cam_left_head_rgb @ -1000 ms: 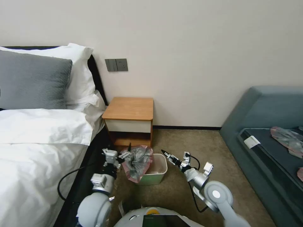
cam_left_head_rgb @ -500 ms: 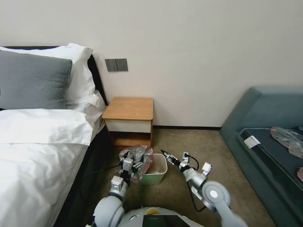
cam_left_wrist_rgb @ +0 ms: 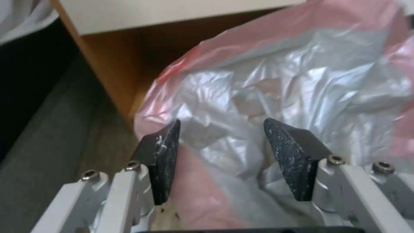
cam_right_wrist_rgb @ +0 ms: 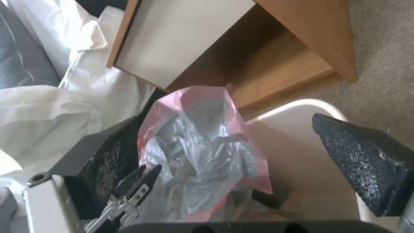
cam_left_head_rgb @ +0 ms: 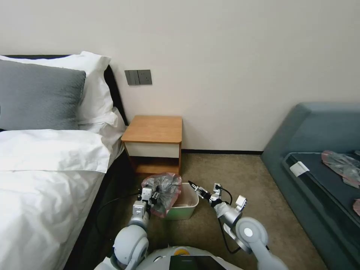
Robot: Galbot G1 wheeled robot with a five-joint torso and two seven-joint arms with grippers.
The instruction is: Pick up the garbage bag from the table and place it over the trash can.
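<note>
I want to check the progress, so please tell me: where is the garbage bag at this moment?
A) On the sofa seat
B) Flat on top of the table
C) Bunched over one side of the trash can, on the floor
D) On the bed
C: the garbage bag sits bunched over the bed-side part of the trash can, with the left claw only part open against it; the table top is bare.
</note>
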